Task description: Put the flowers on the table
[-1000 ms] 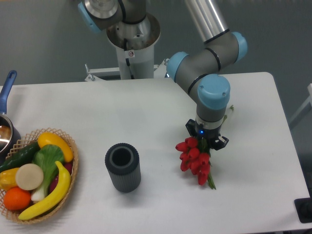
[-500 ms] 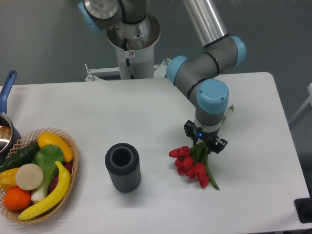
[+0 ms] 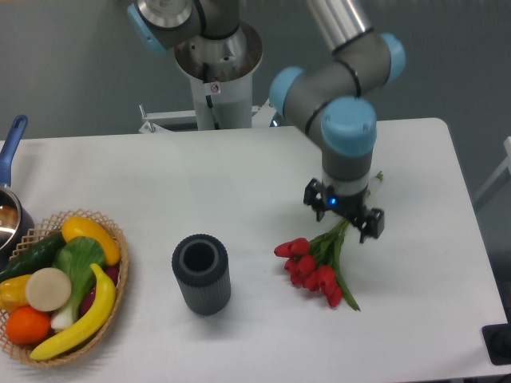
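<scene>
The flowers (image 3: 313,267), a bunch of red tulips with green stems, lie flat on the white table (image 3: 239,183) right of centre, blooms pointing left and down. My gripper (image 3: 344,215) hangs above the stem end of the bunch. Its fingers stand apart and hold nothing; the stems run under it and out toward the upper right.
A dark grey ribbed cylinder cup (image 3: 201,274) stands left of the flowers. A wicker basket (image 3: 118,275) of fruit and vegetables sits at the front left edge, with a blue-handled pot (image 3: 9,171) behind it. The robot base (image 3: 215,72) stands at the table's far edge.
The bunch tipped down and came to rest on the table. The gripper let go of it, then rose.
</scene>
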